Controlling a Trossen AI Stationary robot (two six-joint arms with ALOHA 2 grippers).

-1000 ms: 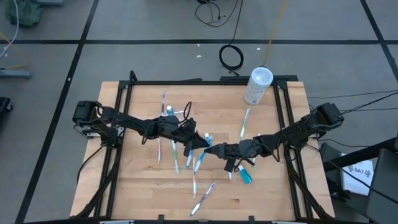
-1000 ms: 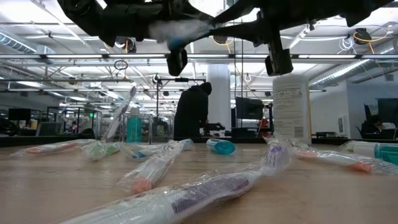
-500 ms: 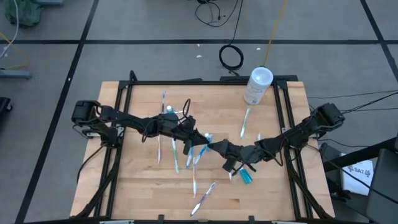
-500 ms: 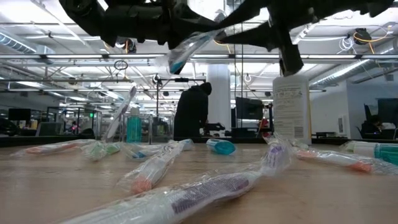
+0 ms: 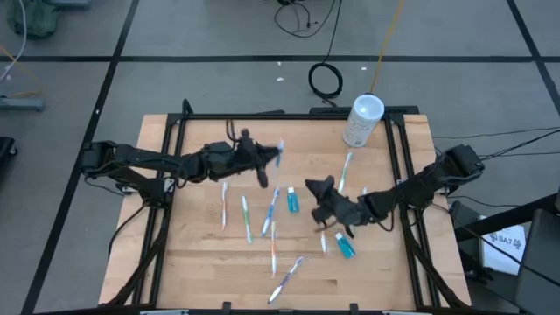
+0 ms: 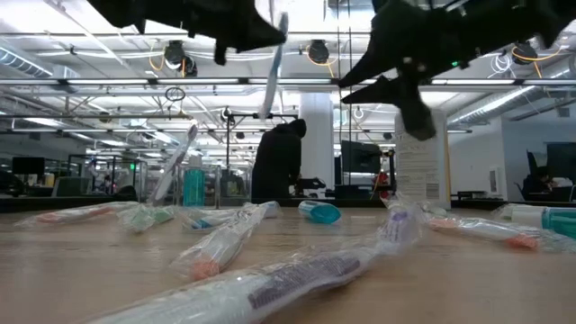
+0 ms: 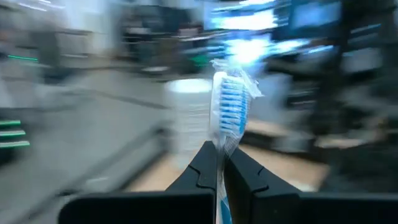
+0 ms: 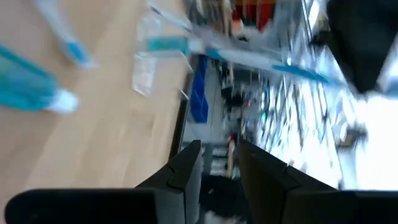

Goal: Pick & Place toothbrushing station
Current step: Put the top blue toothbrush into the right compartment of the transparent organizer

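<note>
Nearest in the low view, wrapped toothbrushes (image 6: 297,274) lie scattered on the bench (image 5: 201,262). Mid-bench, the right tool (image 5: 322,194) hangs empty, fingers narrowly parted. Farther back, the left tool (image 5: 273,157) pinches a wrapped toothbrush (image 7: 230,109); the white canister stands behind the right arm.

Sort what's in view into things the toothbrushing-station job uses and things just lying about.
Job in hand:
wrapped toothbrush, clamped in the left gripper
right gripper, open and empty

Lying about:
white canister
loose wrapped toothbrushes
teal tubes
cable coil on the floor
</note>
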